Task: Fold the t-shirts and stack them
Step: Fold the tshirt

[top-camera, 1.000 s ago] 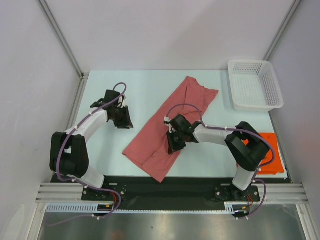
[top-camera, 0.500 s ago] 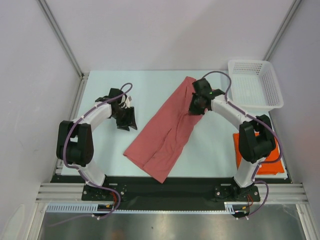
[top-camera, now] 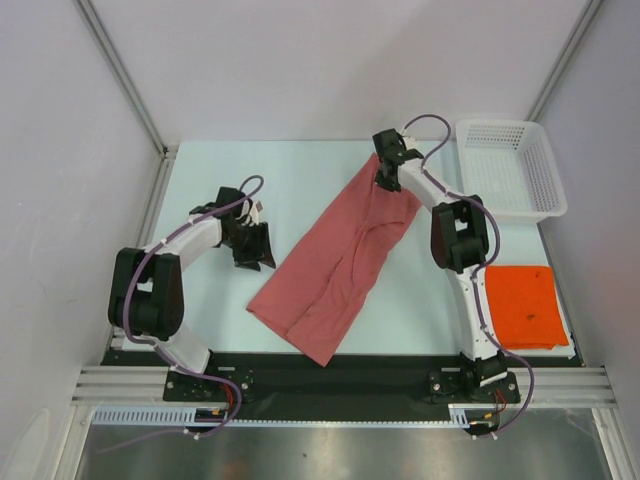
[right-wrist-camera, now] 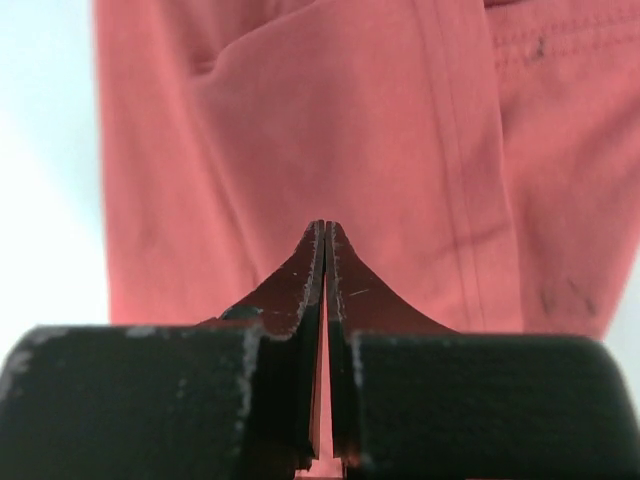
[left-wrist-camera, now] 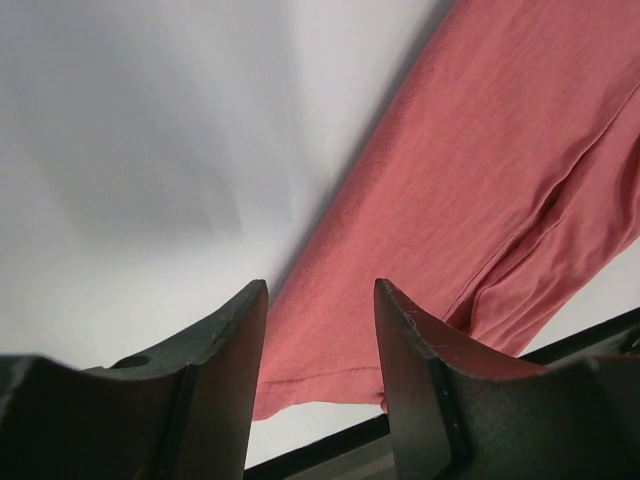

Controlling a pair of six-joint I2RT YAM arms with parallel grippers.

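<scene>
Pink shirt (top-camera: 335, 270) lies flat | your right gripper (right-wrist-camera: 324, 228) pressed together at its 1 o'clock end, maybe to fold it | left gripper (left-wrist-camera: 320, 300) spread beside it at 9 o'clock

The right gripper (top-camera: 384, 181) reaches to upper centre, fingers pressed together; the left gripper (top-camera: 256, 256), centre left, gapes apart.

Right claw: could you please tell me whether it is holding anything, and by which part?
It cannot be told: the right claw is shut at the pink shirt's far end, but no pinched fabric shows.
</scene>
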